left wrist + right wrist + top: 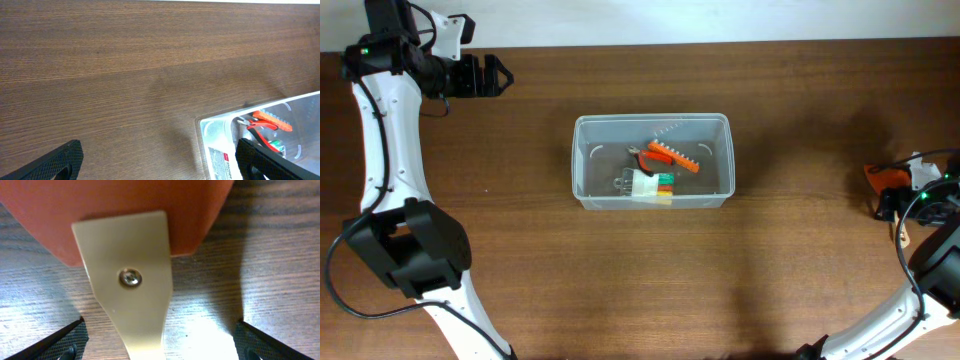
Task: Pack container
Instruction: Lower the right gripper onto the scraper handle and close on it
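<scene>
Straddling an orange-bladed scraper (125,295) — right tool (162,342) spread wide.

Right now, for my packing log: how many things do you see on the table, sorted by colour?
Clear: 1, the container
Orange: 2, the toothed strip in it and the scraper outside
Red-handled: 1, the pliers in it
White: 1, the pack in it
Total: 5
</scene>
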You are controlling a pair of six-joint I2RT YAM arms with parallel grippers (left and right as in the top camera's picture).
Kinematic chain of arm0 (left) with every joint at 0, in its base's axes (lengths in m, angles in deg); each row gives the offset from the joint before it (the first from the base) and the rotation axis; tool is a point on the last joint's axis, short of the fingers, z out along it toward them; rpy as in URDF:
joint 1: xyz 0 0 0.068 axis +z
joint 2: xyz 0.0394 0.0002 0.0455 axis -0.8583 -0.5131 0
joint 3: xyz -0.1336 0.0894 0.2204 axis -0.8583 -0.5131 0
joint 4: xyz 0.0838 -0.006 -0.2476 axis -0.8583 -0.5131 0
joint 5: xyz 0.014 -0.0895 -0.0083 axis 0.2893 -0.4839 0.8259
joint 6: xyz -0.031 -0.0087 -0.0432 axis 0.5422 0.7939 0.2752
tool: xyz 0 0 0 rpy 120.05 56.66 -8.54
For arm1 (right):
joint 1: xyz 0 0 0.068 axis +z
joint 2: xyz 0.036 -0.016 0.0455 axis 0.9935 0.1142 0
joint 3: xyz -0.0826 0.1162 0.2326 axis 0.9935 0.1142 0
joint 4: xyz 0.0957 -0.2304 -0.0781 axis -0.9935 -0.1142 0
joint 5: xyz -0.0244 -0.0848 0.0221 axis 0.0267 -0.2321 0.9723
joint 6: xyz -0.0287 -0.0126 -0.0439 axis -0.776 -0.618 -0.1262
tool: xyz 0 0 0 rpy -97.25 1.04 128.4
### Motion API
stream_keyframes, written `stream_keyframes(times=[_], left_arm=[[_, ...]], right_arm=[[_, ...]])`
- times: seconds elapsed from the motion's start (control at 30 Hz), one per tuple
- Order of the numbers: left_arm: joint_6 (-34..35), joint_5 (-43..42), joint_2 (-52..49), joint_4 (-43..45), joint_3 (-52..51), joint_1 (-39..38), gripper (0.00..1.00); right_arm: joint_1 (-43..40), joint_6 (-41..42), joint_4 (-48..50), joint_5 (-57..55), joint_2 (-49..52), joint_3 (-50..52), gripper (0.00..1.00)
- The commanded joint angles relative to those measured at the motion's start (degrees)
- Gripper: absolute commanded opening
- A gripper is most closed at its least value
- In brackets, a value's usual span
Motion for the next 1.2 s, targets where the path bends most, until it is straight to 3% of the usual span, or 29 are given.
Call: stream_keyframes(times=[0.0, 0.8, 1.0, 1.17], left_arm=[[0.5, 0.0, 0.0, 0.1, 0.9, 0.2, 0.99], [0.5, 0.0, 0.0, 0.1, 0.9, 0.2, 0.99], [0.5, 0.0, 0.0, 0.1, 0.9, 0.2, 0.99], [0.5, 0.0, 0.0, 0.1, 0.9, 0.2, 0.99]], right_arm=[[1.0, 0.0, 0.2, 0.8, 1.1, 0.0, 0.93], [1.4, -4.3, -0.8, -1.0, 1.1, 0.0, 0.93], [2.8, -4.3, -0.8, -2.3, 1.1, 0.0, 0.81], [3.8, -4.3, -0.7, -2.9, 1.1, 0.0, 0.77]])
